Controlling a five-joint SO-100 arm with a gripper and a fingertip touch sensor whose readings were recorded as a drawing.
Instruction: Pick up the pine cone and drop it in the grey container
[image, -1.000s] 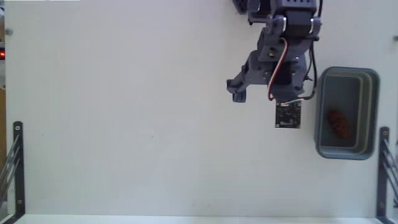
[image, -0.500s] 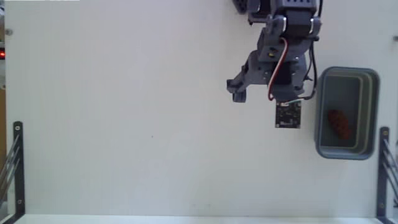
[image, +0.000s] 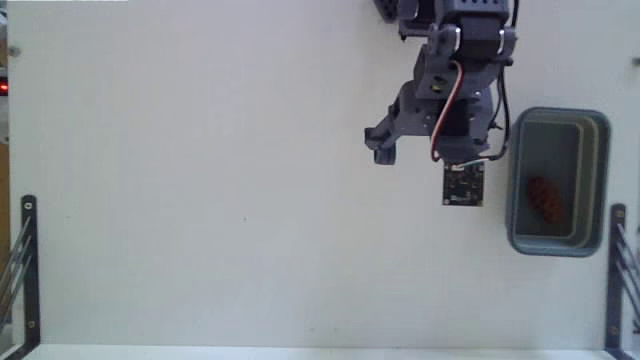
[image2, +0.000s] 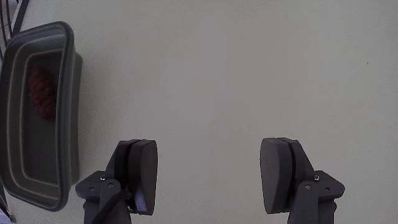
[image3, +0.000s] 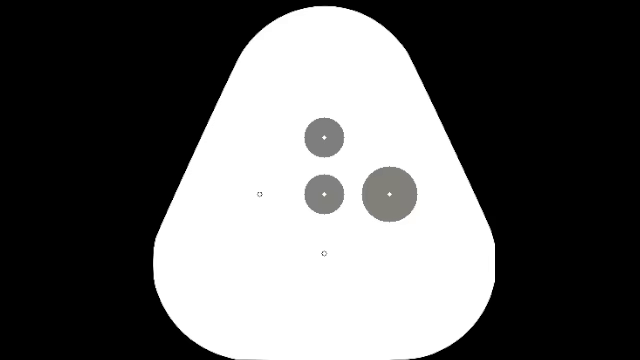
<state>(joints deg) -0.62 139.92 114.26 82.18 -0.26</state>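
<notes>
The pine cone (image: 543, 200) is a small reddish-brown scaly oval lying inside the grey container (image: 600, 180) at the right edge of the table in the fixed view. In the wrist view the pine cone (image2: 42, 93) rests on the dark floor of the container (image2: 69, 112) at the far left. My gripper (image: 428, 150) hangs over bare white table, left of the container in the fixed view. The gripper (image2: 210, 155) is open, and only table shows between its dark pads (image2: 144, 174).
The table is plain white. In the fixed view, black metal brackets stand at the lower left edge (image: 25, 260) and the lower right edge (image: 615, 270). The arm's base sits at the top of that view, above the gripper.
</notes>
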